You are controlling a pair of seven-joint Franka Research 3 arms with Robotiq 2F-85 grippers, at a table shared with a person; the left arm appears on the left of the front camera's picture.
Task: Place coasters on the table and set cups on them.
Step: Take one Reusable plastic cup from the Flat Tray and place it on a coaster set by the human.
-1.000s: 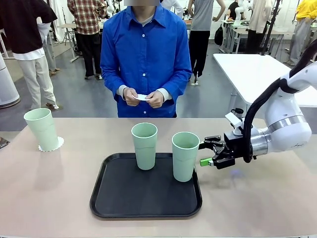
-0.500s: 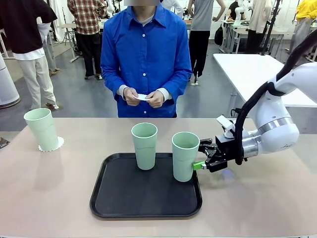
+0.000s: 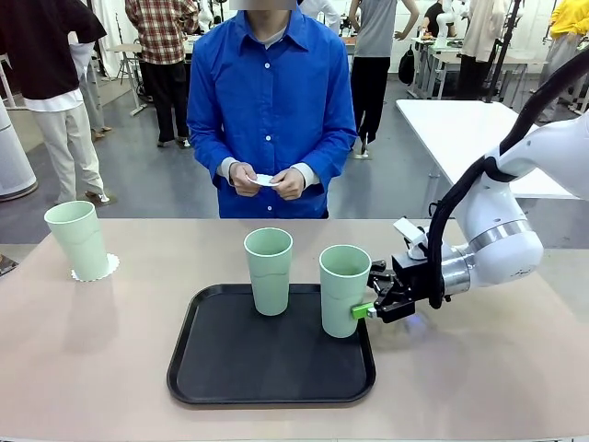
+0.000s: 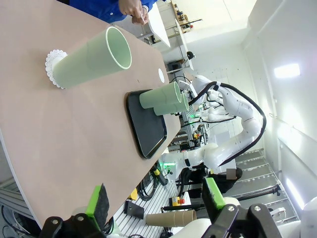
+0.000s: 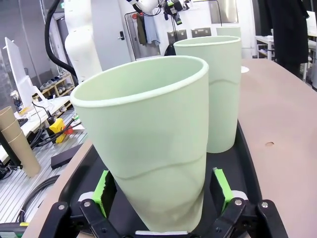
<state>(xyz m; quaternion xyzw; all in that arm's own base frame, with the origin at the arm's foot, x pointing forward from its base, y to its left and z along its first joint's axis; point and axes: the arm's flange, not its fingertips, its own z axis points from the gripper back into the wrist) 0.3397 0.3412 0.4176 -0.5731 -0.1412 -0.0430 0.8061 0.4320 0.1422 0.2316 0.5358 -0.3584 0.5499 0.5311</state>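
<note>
One set done: left cup (image 3: 78,239) upright on coaster (image 3: 110,267), 10 o'clock on table (image 3: 479,368).
Two to do: middle cup (image 3: 268,270), right cup (image 3: 343,289), on black tray (image 3: 267,368) at its 12 and 2 o'clock; no coasters laid for them.
Right gripper (image 3: 366,293): wide open, straddling right cup, not clamped.
Left gripper (image 4: 155,201): wide open, empty.
Person's hands (image 3: 244,178): holding white piece (image 3: 265,180), possibly a coaster.

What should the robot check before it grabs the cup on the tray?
1. Right gripper open: ok.
2. Right-hand tray cup between its green pads: ok.
3. That cup upright on the black tray: ok.
4. Second tray cup standing apart from it: ok.
5. Free coaster waiting on the table: not ok; the one doily coaster there lies under the left cup.
6. Pads touching the cup: cannot tell.
</note>
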